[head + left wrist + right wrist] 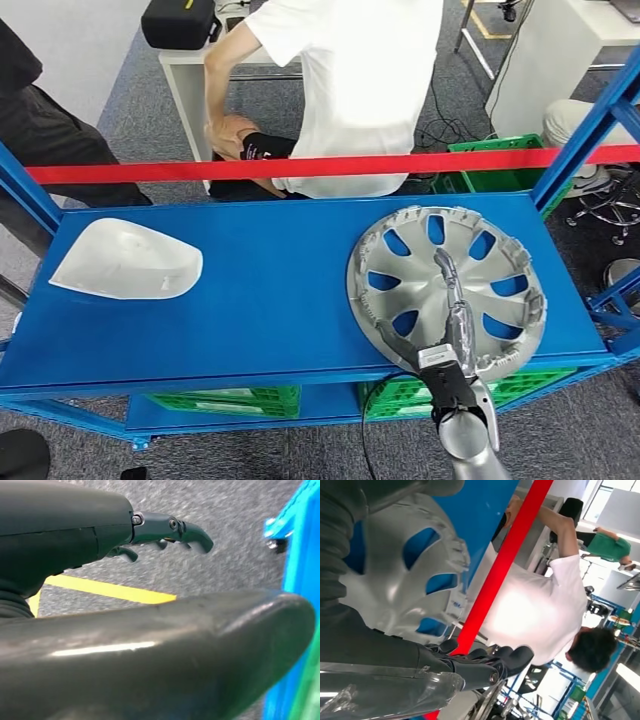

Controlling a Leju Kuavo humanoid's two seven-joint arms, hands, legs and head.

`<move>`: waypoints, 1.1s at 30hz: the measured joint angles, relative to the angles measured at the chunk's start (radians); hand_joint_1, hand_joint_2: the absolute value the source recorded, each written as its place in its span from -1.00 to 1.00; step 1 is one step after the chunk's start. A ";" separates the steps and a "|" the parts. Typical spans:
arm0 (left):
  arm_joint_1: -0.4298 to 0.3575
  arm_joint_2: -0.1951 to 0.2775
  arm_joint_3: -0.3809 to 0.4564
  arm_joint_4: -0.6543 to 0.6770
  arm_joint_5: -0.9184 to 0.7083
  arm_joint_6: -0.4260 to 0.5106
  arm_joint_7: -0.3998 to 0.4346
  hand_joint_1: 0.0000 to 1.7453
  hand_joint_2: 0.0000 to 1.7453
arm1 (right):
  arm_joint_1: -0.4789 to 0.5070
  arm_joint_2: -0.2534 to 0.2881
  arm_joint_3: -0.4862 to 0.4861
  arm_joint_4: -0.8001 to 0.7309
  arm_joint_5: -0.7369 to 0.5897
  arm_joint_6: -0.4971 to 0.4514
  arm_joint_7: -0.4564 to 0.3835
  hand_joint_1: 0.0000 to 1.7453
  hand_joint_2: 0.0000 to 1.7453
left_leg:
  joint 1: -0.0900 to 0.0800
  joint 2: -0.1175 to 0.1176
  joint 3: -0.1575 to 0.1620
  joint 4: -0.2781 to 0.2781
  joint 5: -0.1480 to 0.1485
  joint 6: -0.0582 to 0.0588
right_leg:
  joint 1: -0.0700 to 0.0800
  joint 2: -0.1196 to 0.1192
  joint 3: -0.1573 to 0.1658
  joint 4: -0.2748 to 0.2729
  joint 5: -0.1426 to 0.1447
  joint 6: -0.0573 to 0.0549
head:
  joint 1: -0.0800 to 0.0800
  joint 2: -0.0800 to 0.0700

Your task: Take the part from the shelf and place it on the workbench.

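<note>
A silver hubcap (494,262) lies at the right of the blue shelf (279,290), its near rim reaching over the shelf's front edge. My right hand (455,325) comes up from below and lies on the hubcap, one finger stretched toward its hub. In the right wrist view the hubcap (395,580) sits close beside the outstretched dark fingers (490,666) of my right hand; whether the thumb clamps the rim is hidden. My left hand (113,530) hangs over the grey floor with its fingers slightly bent and nothing in it.
A white moulded cover (128,262) lies at the shelf's left end. A red bar (302,165) crosses behind the shelf, and a person in a white shirt (355,90) sits just beyond it. Green crates (226,400) stand on the level below. Blue uprights (589,130) frame the sides.
</note>
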 joint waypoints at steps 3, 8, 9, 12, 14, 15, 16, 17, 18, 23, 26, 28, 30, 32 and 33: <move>-0.006 0.000 0.000 0.000 -0.001 0.000 0.000 -1.00 -1.00 | 0.001 0.000 0.000 -0.002 0.000 0.000 0.000 -1.00 1.00 | 0.001 0.000 0.019 0.000 -0.027 0.013 | 0.000 -0.008 -0.124 0.204 -0.081 0.010 | 0.006 0.000; 0.005 0.000 0.000 0.000 -0.001 0.000 0.000 -1.00 -1.00 | 0.007 0.000 0.000 -0.002 0.000 0.000 0.000 -1.00 1.00 | 0.000 -0.007 0.072 0.000 -0.072 0.008 | 0.000 -0.010 -0.221 0.161 0.081 0.002 | 0.010 0.000; 0.006 0.000 0.000 0.000 -0.001 0.000 0.000 -1.00 -1.00 | 0.008 0.000 0.000 -0.002 0.000 0.000 0.000 -1.00 1.00 | -0.002 -0.010 0.079 0.002 -0.079 0.004 | 0.001 -0.011 -0.210 0.101 0.129 -0.002 | 0.011 0.000; 0.006 0.000 0.000 0.000 -0.001 0.001 0.000 -1.00 -1.00 | 0.009 0.000 0.000 -0.002 0.000 -0.001 0.000 -1.00 1.00 | -0.008 -0.015 0.085 0.008 -0.089 0.000 | 0.002 -0.009 -0.196 0.033 0.169 -0.007 | 0.013 0.000; 0.004 0.000 0.000 0.000 -0.001 0.001 0.000 -1.00 -1.00 | 0.008 0.000 0.000 -0.002 0.000 -0.001 0.000 -1.00 1.00 | -0.008 -0.014 0.086 0.005 -0.089 0.004 | 0.002 -0.006 -0.197 0.031 0.168 -0.007 | 0.013 0.000; 0.002 0.000 0.000 0.000 -0.001 0.001 0.000 -1.00 -1.00 | 0.007 0.000 0.000 -0.002 0.000 -0.001 0.000 -1.00 1.00 | -0.008 -0.014 0.088 0.001 -0.088 0.003 | 0.002 -0.006 -0.197 0.031 0.167 -0.009 | 0.013 0.000; 0.000 0.000 0.000 0.000 -0.001 0.001 0.000 -1.00 -1.00 | 0.007 0.000 0.000 -0.002 0.000 -0.001 0.000 -1.00 1.00 | -0.008 -0.014 0.089 -0.002 -0.087 0.002 | 0.003 -0.006 -0.197 0.031 0.166 -0.011 | 0.013 0.000; -0.001 0.000 0.000 0.000 -0.001 0.001 0.000 -1.00 -1.00 | 0.007 0.000 0.000 -0.002 0.000 -0.001 0.000 -1.00 1.00 | -0.008 -0.014 0.091 -0.005 -0.086 0.001 | 0.003 -0.006 -0.197 0.031 0.166 -0.013 | 0.013 0.000; -0.002 0.000 0.000 0.000 -0.001 0.001 0.000 -1.00 -1.00 | 0.007 0.000 0.000 -0.002 0.000 -0.001 0.000 -1.00 1.00 | -0.007 -0.014 0.092 -0.008 -0.085 -0.002 | 0.004 -0.006 -0.197 0.031 0.165 -0.015 | 0.013 0.000; -0.003 0.001 0.000 0.000 -0.001 0.001 0.000 -1.00 -1.00 | 0.007 0.000 0.000 -0.002 0.000 -0.001 0.000 -1.00 1.00 | -0.004 -0.014 0.093 -0.013 -0.084 -0.017 | 0.007 -0.006 -0.198 0.032 0.165 -0.022 | 0.014 0.000; -0.003 0.001 0.000 0.000 -0.002 0.001 0.000 -1.00 -1.00 | 0.007 0.000 0.000 -0.002 0.000 -0.001 0.000 -1.00 1.00 | -0.003 -0.014 0.093 -0.013 -0.083 -0.020 | 0.008 -0.006 -0.197 0.032 0.165 -0.023 | 0.014 0.000; -0.003 0.000 0.000 0.000 -0.005 0.003 -0.001 -1.00 -1.00 | 0.007 0.000 0.000 -0.002 0.001 -0.001 -0.001 -1.00 1.00 | -0.003 -0.014 0.093 -0.013 -0.083 -0.020 | 0.008 -0.006 -0.197 0.032 0.166 -0.023 | 0.014 0.000; -0.003 0.001 0.000 0.000 -0.009 0.005 -0.002 -1.00 -1.00 | 0.007 0.000 0.000 -0.002 0.001 -0.001 -0.002 -1.00 1.00 | -0.003 -0.014 0.093 -0.013 -0.083 -0.020 | 0.007 -0.006 -0.196 0.032 0.167 -0.023 | 0.014 0.000; -0.003 0.001 0.000 0.000 -0.011 0.004 -0.004 -1.00 -1.00 | 0.008 0.000 0.001 -0.002 0.002 -0.002 -0.003 -1.00 1.00 | -0.005 -0.014 0.093 -0.011 -0.083 -0.019 | 0.006 -0.006 -0.196 0.031 0.168 -0.022 | 0.014 0.000; -0.003 0.001 0.000 0.000 -0.011 0.003 -0.005 -1.00 -1.00 | 0.009 0.000 0.002 -0.002 0.003 -0.002 -0.003 -1.00 1.00 | -0.005 -0.014 0.093 -0.011 -0.084 -0.018 | 0.005 -0.006 -0.195 0.031 0.169 -0.021 | 0.014 0.000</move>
